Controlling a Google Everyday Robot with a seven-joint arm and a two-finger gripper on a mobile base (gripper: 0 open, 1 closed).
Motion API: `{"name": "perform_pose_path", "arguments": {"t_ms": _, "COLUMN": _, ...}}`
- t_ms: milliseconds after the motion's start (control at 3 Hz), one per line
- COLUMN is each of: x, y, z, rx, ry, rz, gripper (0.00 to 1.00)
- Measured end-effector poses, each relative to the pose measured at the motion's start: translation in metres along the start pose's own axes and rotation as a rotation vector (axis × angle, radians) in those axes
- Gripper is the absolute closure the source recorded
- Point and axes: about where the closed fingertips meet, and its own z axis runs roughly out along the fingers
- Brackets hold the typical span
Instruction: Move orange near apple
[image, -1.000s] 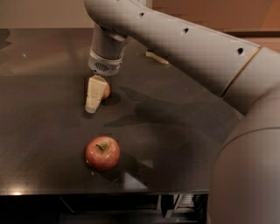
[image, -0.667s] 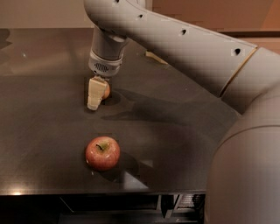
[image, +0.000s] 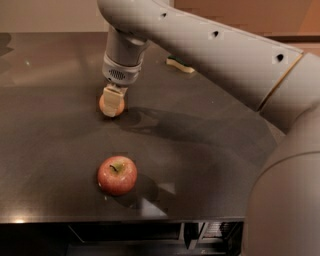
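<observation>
the gripper (image: 113, 100), upper left of centre, has its fingers closing on the orange (image: 106, 108) low over the dark table (image: 45, 130); the apple (image: 117, 175) sits below, well apart.

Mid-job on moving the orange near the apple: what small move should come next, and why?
Probably draw the gripper toward the front edge, bringing the small round yellow-orange fruit along. The gripper sits right on that fruit at the back of the dark table, while the glossy red apple lies apart, nearer the front, with bare tabletop between.
</observation>
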Motion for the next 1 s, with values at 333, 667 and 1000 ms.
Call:
{"name": "perform_pose_path", "arguments": {"t_ms": 333, "x": 0.001, "y": 0.011, "z": -0.018, "rx": 0.003, "ry": 0.000, "rz": -0.005, "gripper": 0.93}}
{"name": "perform_pose_path", "arguments": {"t_ms": 667, "x": 0.009, "y": 0.033, "z": -0.037, "rx": -0.006, "ry": 0.013, "rz": -0.007, "gripper": 1.00}}
{"name": "perform_pose_path", "arguments": {"t_ms": 1000, "x": 0.022, "y": 0.062, "z": -0.051, "rx": -0.034, "ry": 0.017, "rz": -0.016, "gripper": 1.00}}
